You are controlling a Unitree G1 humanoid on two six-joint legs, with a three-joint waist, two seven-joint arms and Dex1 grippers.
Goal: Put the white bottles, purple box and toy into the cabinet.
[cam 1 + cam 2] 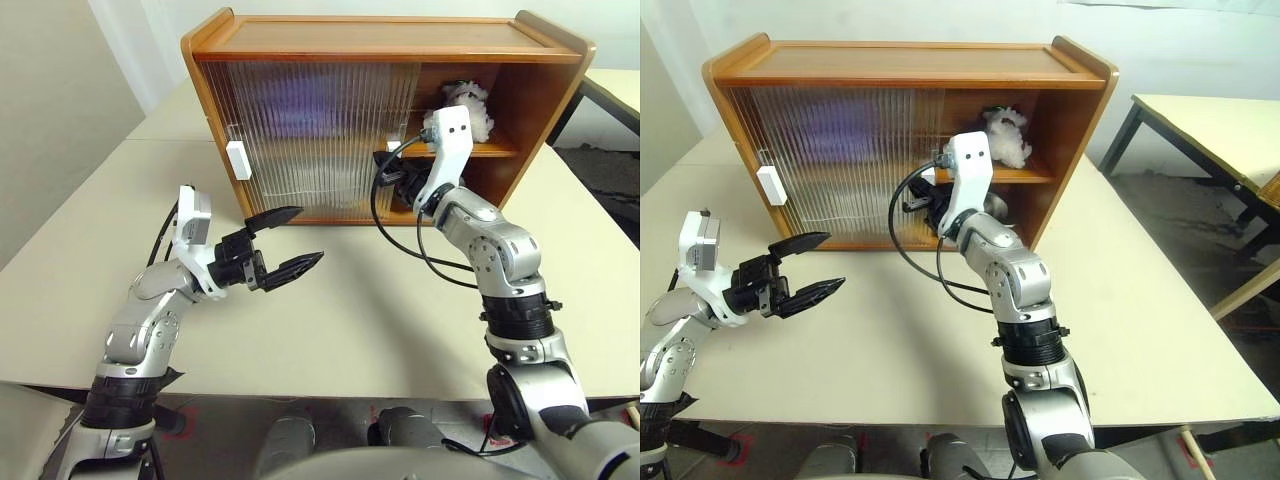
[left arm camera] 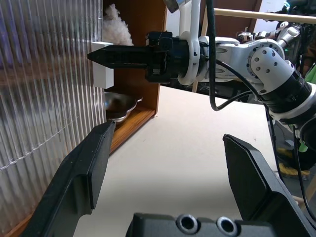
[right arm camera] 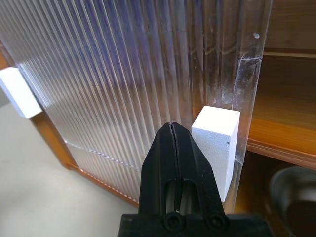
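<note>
The cabinet point(image 1: 380, 60) stands long side across the table point(image 1: 380, 320), open front toward the robot, its right half uncovered; the toy point(image 1: 470, 105) sits upright on the inner shelf. The right gripper point(image 3: 172, 129) (2 fingers pressed together, holding nothing) lies against a white handle point(image 3: 217, 143). The left gripper point(image 1: 288, 240) gapes wide, empty.

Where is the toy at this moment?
The toy sits on the inner shelf in the open right side of the cabinet, just above the shut right gripper at the white door handle.
</note>
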